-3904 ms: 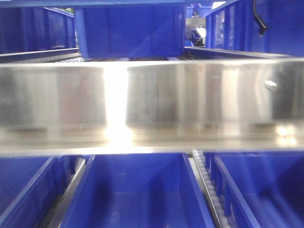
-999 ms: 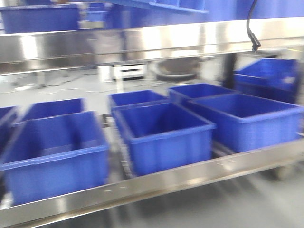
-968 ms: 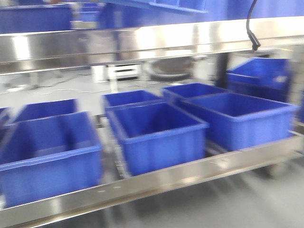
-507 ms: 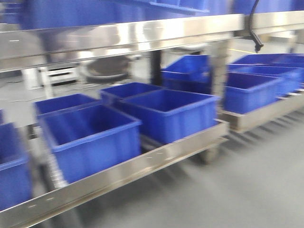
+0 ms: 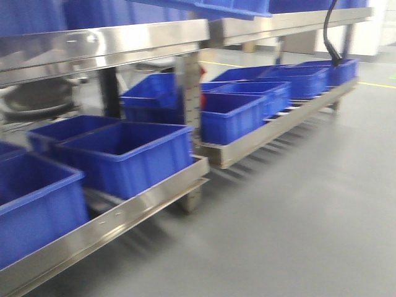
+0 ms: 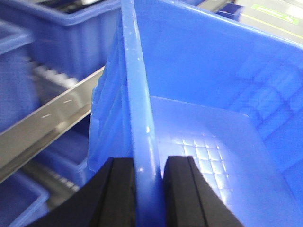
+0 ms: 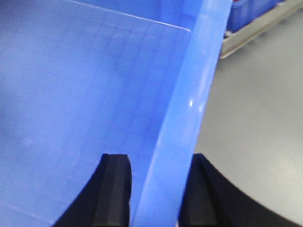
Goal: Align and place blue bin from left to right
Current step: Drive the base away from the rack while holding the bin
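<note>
While I hold the bin [image 6: 203, 61] between my two arms, my left gripper [image 6: 149, 163] is clamped on one rim. One black finger [image 6: 118, 189] sits outside the wall and the other inside, with the lip pinched between them. My right gripper [image 7: 158, 161] grips the opposite rim the same way, a finger on each side of the lip. The bin hangs tilted above the steel rail [image 6: 52, 118] of the rack, with grey floor [image 7: 255, 123] off its right side. Its bottom looks smooth and plain.

For writing, I find only a green strip [image 6: 272, 7] on the floor past the bin's far corner, and its marks are too blurred to read. A yellow line [image 5: 377, 85] runs across the floor farther off.

By count, there is one bin and two grippers, both closed on it. On the near rack's lower shelf [image 5: 124, 213] I make out four darker tubs [image 5: 133, 158]: two in front and two behind, the far-left one only a sliver. A fifth sits behind the post. The next rack [image 5: 272, 124] carries at least five more, but blur prevents a surer count. One black cable [image 5: 331, 37] hangs at the upper right of the front view.
</note>
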